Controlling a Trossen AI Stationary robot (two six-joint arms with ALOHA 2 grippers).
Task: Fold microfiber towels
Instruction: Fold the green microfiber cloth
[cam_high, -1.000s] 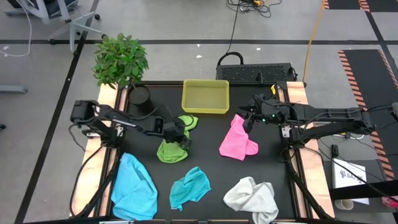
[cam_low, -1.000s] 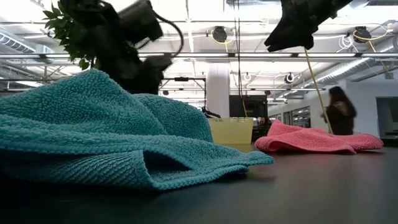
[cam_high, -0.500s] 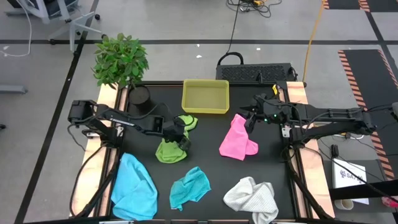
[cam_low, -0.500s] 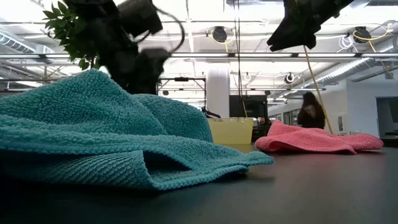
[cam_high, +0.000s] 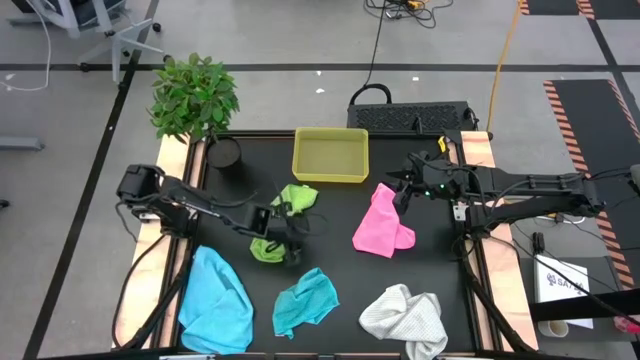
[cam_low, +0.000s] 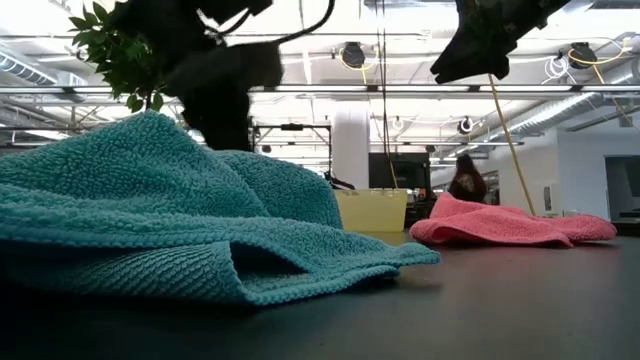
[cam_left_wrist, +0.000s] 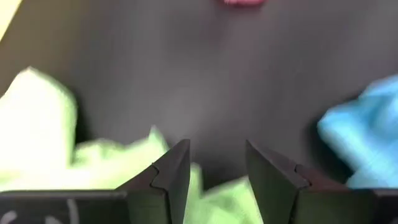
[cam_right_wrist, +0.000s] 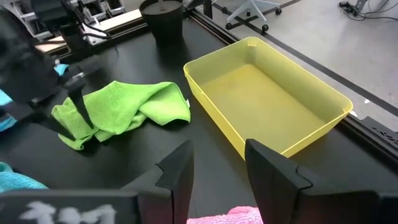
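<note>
The left hand (cam_high: 290, 240) sits low over the middle of the black counter (cam_high: 340, 215), its two dark fingers (cam_left_wrist: 176, 171) parted with bare counter showing between them and nothing gripped. It hangs at the near end of the crumpled lime green microfiber towel (cam_high: 283, 215), which lies in a loose strip running from just in front of the tray toward the counter's centre; green cloth shows to the left of and between the fingertips in the left wrist view.

The right hand (cam_high: 402, 190) hovers above the counter toward its right edge, fingers (cam_right_wrist: 180, 171) apart and empty, just beside the far end of the rumpled pink microfiber towel (cam_high: 383, 224).

The light blue microfiber towel (cam_high: 215, 298) lies bunched near the front left corner. The teal microfiber towel (cam_high: 305, 301) sits at the front edge, near the middle, close to the blue one. The white microfiber towel (cam_high: 405, 318) is heaped near the front right corner. None of the five is folded flat.

A rigid yellow-green plastic tray (cam_high: 331, 178) rests against the back edge, and a dark round pot (cam_high: 224, 154) with a leafy green plant (cam_high: 193, 95) stands at the back left corner. In the low view, a person (cam_low: 467, 178) shows far off in the room behind the counter.
</note>
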